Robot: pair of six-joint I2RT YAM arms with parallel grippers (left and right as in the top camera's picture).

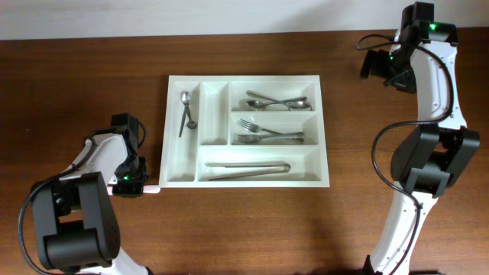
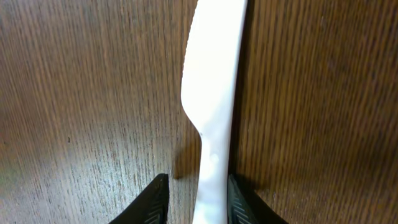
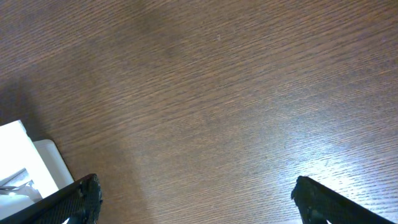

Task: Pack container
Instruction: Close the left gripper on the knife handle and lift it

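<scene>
The container (image 1: pixel 174 130), a white moulded plastic tray with rounded edges and smooth dividing walls, lies flat at the middle of the dark wood-grain table (image 1: pixel 252 229). Two slim metal spoons lie in its leftmost narrow compartment. Of the three long compartments on the right, the top one holds shiny spoons (image 1: pixel 276 101), the middle one forks (image 1: pixel 267 131) and the bottom one long metal knives (image 1: pixel 248 169). The left gripper (image 2: pixel 198 194) is low over the table just beside the tray's near-left corner. Its black ribbed fingers (image 2: pixel 155 199) flank the handle of a white plastic knife (image 2: pixel 211 81), which is glossy with a curved blade and lies flat on the wood. One finger looks to touch the handle, and a thin strip of wood shows at the other, so I cannot tell whether it is clamped. The right gripper (image 3: pixel 199 205) hangs over bare wood past the tray's far-right corner, its fingers spread wide and holding nothing.
</scene>
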